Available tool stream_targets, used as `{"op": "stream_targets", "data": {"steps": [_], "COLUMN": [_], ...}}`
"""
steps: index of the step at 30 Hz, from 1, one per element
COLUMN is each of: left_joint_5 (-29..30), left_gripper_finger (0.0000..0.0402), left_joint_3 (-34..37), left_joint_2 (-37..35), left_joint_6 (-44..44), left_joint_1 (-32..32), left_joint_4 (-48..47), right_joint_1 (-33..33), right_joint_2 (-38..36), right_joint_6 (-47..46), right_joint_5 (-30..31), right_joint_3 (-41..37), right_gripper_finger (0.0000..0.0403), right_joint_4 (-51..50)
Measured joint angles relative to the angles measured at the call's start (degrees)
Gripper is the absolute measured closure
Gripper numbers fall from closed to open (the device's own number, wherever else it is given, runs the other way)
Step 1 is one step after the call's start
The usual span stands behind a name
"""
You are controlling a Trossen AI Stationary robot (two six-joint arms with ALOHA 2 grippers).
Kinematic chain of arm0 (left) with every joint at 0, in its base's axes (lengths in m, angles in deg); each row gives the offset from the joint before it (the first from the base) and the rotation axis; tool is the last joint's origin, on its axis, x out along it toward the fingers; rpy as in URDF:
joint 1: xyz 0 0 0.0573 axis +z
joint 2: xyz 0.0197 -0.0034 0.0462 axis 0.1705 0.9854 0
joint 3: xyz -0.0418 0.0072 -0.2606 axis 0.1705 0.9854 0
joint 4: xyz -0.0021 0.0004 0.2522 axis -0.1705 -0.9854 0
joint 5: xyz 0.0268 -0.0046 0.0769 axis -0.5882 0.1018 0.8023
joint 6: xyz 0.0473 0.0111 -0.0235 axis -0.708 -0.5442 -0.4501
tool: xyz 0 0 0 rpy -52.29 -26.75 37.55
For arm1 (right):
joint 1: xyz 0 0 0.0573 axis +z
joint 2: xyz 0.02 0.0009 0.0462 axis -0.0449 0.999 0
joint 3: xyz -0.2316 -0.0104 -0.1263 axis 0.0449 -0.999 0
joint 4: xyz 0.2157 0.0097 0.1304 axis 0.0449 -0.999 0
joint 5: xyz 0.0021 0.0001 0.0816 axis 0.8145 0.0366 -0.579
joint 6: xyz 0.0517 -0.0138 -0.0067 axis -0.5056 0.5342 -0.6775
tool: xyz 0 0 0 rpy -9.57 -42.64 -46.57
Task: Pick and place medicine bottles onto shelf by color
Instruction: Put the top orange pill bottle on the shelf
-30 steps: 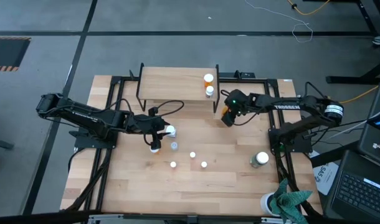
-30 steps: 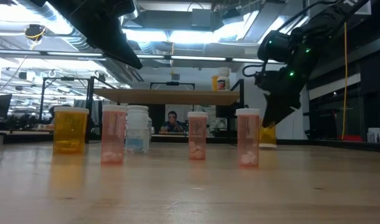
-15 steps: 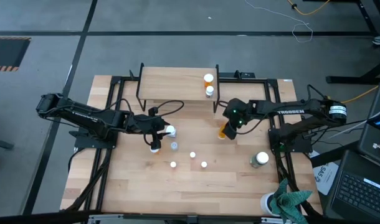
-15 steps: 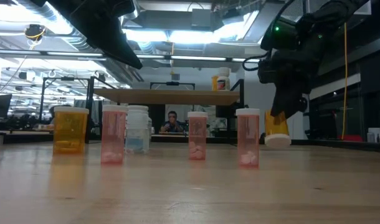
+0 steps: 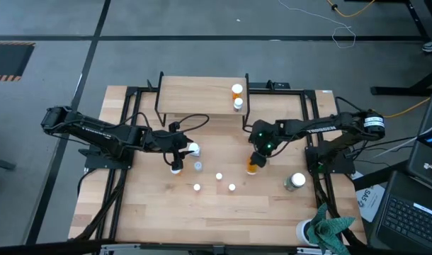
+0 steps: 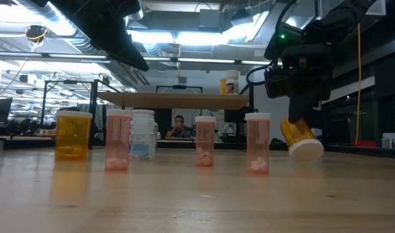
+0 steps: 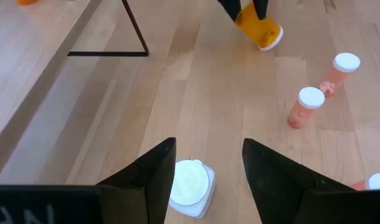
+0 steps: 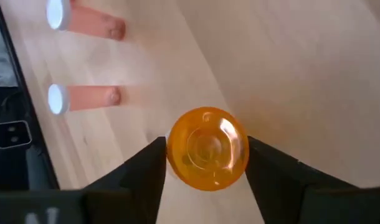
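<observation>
Medicine bottles (image 5: 219, 176) with white caps stand scattered over the middle of the light wooden table (image 5: 152, 219), which rests on a grey floor. From table height we see a wide workshop behind it, with bright ceiling lights and ducts, and a person (image 6: 179, 126) seated far back.

At the far edge of the table sits the shelf (image 5: 195, 95), a pale board on black wire legs. At its right end it carries two bottles, an orange one (image 5: 236, 90) and a white one (image 5: 238, 104) just beside it.

The left arm reaches in from the table's left side. The left gripper (image 7: 209, 149) hangs high over a white bottle (image 7: 190, 185). Its fingers are spread with clear gaps on both sides, and we see nothing in them.

The right arm comes in from the right. The right gripper (image 5: 256, 152) is over the middle of the table, in front of the shelf. It has the orange bottle (image 8: 207, 148) between its fingers, which lie against either side of the bottle's base. At table level we see that bottle tilted, with its white cap slanting down toward the wood.

Near the right edge stands the larger green bottle (image 5: 295, 181), well apart from the rest. A white cup with teal cloth (image 5: 322, 228) stands at the near right corner.

At table height, a wide amber bottle (image 6: 73, 134) stands leftmost in the row. Next come a pinkish bottle (image 6: 118, 139) and a clear one (image 6: 144, 134), then two more pinkish ones (image 6: 204, 140).
</observation>
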Motion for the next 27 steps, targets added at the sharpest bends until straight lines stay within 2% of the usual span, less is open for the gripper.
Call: {"op": "stream_targets", "data": {"steps": [6, 11, 18, 21, 27], "left_joint_5": [0.0, 0.0, 0.0, 0.0, 0.0], "left_gripper_finger": [0.0221, 0.0221, 0.0221, 0.0221, 0.0221], "left_joint_3": [0.0, 0.0, 0.0, 0.0, 0.0], "left_joint_2": [0.0, 0.0, 0.0, 0.0, 0.0], "left_joint_6": [-0.01, -0.01, 0.0, 0.0, -0.02], "left_joint_1": [0.01, 0.01, 0.01, 0.02, 0.01], "left_joint_4": [0.0, -0.02, -0.02, -0.02, -0.02], "right_joint_1": [0.0, -0.02, 2.37, 5.65, 12.05], "right_joint_2": [0.03, 0.03, 0.0, -0.07, -0.28], "right_joint_6": [-1.1, -3.27, -5.65, -5.03, 0.85], "right_joint_5": [1.74, 6.14, 7.43, 11.58, 23.9], "right_joint_3": [-0.09, -0.09, -0.09, -0.07, 3.59], "right_gripper_finger": [0.0153, 0.0149, 0.0147, 0.0147, 0.0147], "right_joint_4": [0.01, 0.47, 1.64, 4.72, 5.01]}}
